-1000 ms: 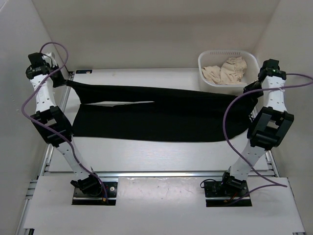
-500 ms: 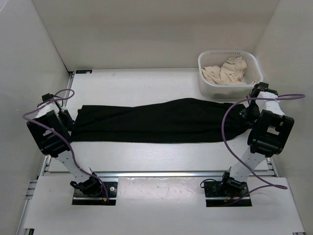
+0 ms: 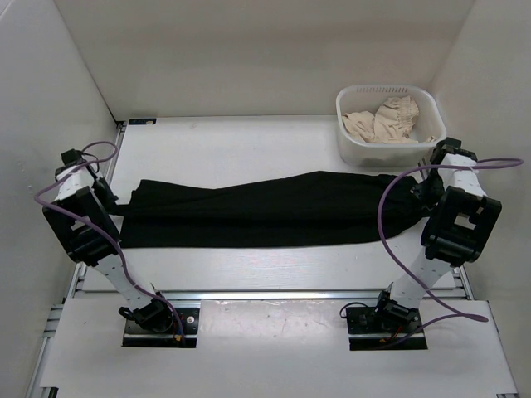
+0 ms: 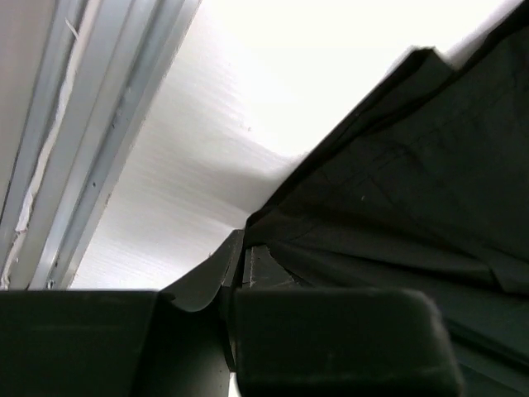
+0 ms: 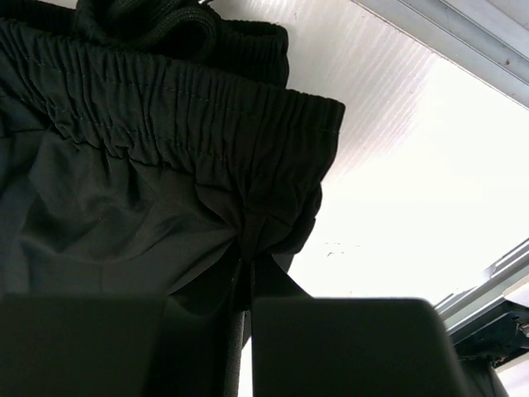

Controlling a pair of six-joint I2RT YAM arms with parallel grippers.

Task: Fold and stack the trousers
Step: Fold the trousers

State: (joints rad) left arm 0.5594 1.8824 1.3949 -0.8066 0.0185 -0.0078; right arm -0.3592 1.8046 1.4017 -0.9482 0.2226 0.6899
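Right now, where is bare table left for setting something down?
Free: the far strip between trousers and back wall, left of the white basket; the near strip before the rail. Crowded: trouser ends, where left claw and right claw pinch cloth.

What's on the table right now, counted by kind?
Black trousers: 1, pinched at one end by the left gripper and at the waistband by the right gripper
Beige cloth heap: 1, inside the basket
White basket: 1
Total: 3
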